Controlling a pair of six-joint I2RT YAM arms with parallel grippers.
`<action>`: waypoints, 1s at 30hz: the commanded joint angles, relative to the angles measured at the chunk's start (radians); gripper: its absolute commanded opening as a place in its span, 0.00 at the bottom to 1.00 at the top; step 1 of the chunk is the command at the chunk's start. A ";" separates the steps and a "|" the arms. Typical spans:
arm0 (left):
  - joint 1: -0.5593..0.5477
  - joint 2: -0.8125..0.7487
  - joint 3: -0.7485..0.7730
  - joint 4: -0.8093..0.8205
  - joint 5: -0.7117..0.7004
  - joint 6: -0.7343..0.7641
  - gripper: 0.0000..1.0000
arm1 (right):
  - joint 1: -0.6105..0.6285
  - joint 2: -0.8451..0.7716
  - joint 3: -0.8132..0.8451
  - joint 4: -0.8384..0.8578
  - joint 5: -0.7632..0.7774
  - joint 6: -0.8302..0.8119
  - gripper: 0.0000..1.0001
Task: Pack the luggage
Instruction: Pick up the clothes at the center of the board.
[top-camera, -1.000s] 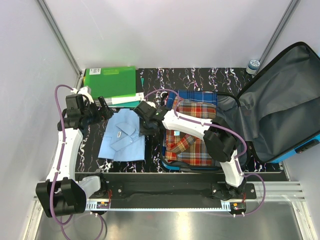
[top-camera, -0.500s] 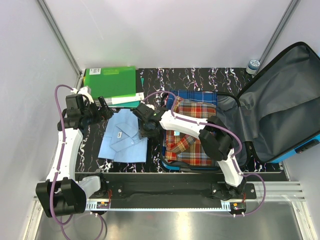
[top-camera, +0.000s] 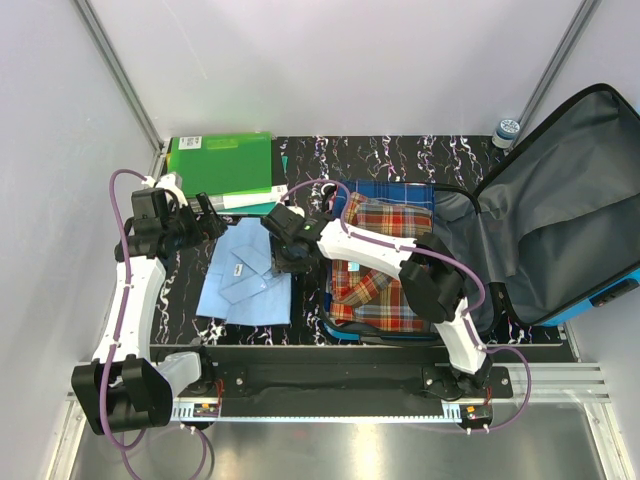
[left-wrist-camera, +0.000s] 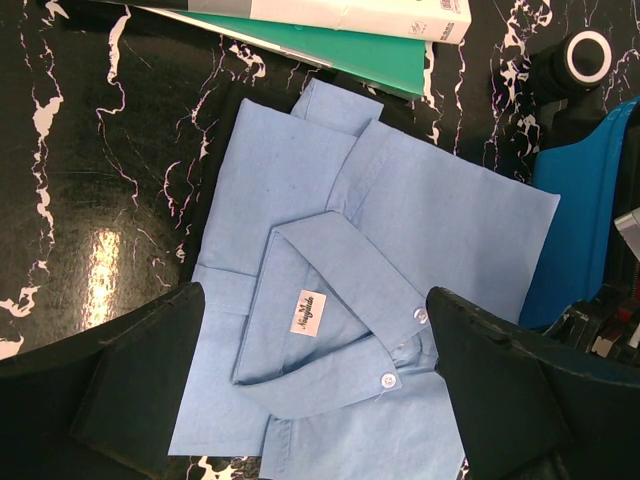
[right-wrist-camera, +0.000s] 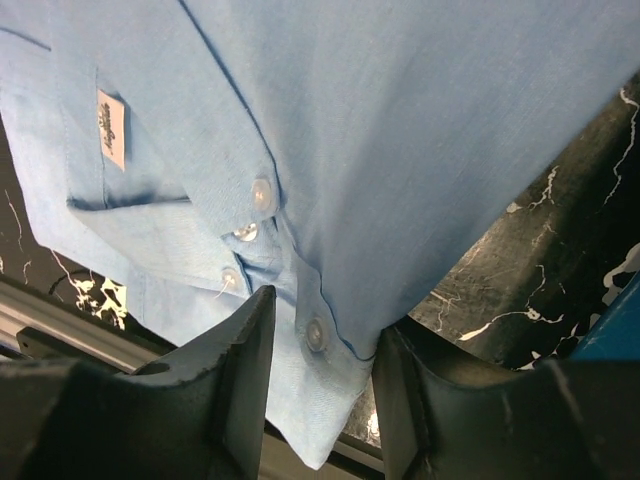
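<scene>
A: Where's the luggage (top-camera: 560, 230)?

B: Right half of the desk (top-camera: 400, 155), lying open. The base sits by the near edge, and the lid is tipped up & back past the right edge w/ its grey lining showing. Plaid shirts (top-camera: 380, 270) are folded in the base: a red one on top, a blue one peeking out at the far side.

A: And the other shirt?

B: The light-blue shirt (top-camera: 240, 275) lies folded on the desk, collar & label up. It's just left of the base, approx mid-desk and nearer the near edge. Not in the luggage yet.

A: Right gripper (top-camera: 283, 262)?

B: It's at the shirt's right edge, next to the base. Jaws are partway open, w/ one finger each side of the buttoned front edge. Its wrist cam shows cloth & a button btwn the fingers. Can't tell if they actually press the cloth.

A: Left gripper (top-camera: 205, 222)?

B: It hovers over the shirt's far left part. Jaws are spread wide w/ nothing in them. Its wrist cam looks straight down on the collar, framed btwn the two fingers.

A: Anything else?

B: Green folders (top-camera: 220, 165) are stacked in the far left corner, just beyond the shirt's far edge. A teal one pokes out at the bottom.
</scene>
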 joint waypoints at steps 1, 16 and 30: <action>0.002 -0.024 -0.003 0.044 0.035 -0.004 0.99 | 0.017 -0.029 0.049 0.010 -0.026 -0.013 0.48; 0.002 -0.024 -0.006 0.044 0.034 -0.002 0.99 | 0.016 0.062 0.028 0.012 -0.015 -0.029 0.43; 0.002 -0.031 -0.004 0.044 0.031 -0.002 0.99 | 0.016 -0.018 0.153 -0.080 -0.066 -0.179 0.00</action>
